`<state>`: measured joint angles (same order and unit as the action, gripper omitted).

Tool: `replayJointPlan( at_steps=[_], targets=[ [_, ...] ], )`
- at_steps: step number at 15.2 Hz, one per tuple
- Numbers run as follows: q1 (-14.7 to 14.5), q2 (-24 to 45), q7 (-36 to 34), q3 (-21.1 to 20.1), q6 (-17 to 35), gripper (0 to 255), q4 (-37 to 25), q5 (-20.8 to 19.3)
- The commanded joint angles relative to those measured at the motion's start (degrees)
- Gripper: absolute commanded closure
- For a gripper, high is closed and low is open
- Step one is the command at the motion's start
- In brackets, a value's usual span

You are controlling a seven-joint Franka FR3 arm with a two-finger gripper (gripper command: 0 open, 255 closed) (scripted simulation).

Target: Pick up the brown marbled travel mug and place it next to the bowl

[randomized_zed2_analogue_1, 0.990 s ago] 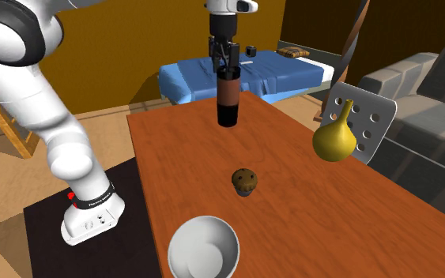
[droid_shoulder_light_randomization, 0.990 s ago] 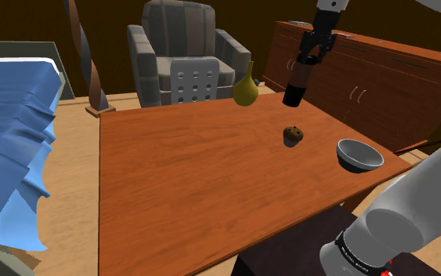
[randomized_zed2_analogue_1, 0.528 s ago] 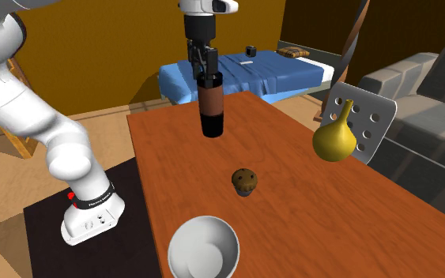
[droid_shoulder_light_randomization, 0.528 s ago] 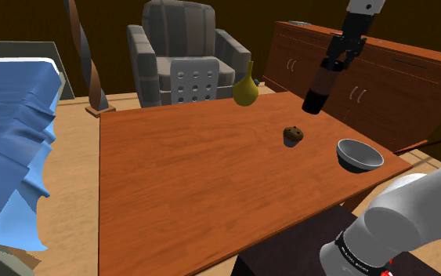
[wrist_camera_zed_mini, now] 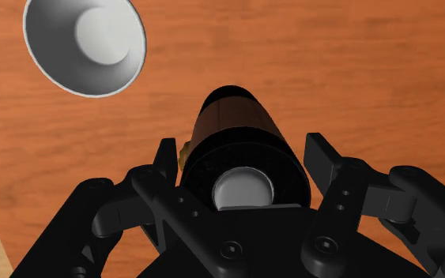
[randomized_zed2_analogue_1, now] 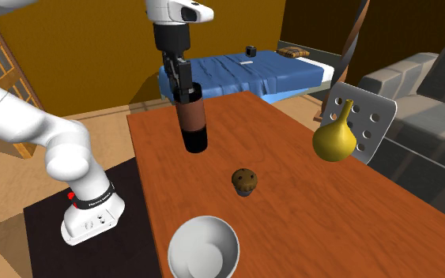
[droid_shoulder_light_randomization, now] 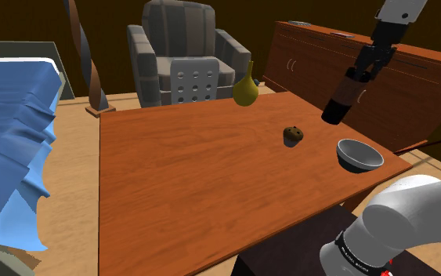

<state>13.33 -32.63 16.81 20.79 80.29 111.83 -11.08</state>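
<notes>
In the shoulder view, a yellow gourd [droid_shoulder_light_randomization: 245, 90] sits at the table's [droid_shoulder_light_randomization: 179, 188] far edge, then 1 muffin [droid_shoulder_light_randomization: 293, 136]. Right of it the jaws clasp the mug [droid_shoulder_light_randomization: 341, 98] by its top, tilted, in the air near the bowl [droid_shoulder_light_randomization: 359, 154].

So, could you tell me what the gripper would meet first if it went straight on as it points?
Probably the bare table top, mug base first: the gripper, shut on the travel mug, points down at wood, with the bowl off to one side of that line.
</notes>
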Motion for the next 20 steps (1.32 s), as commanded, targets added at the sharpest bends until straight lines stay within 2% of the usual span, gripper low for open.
replayJointPlan(
  at_steps=[1, 20],
  targets=[
    [0.21, -0.97, -0.05, 0.1, 1.36, 255, 2.25, -0.32],
    [1.42, -4.84, -1.18, 1.79, 15.01, 255, 19.67, -2.4]
  ],
)
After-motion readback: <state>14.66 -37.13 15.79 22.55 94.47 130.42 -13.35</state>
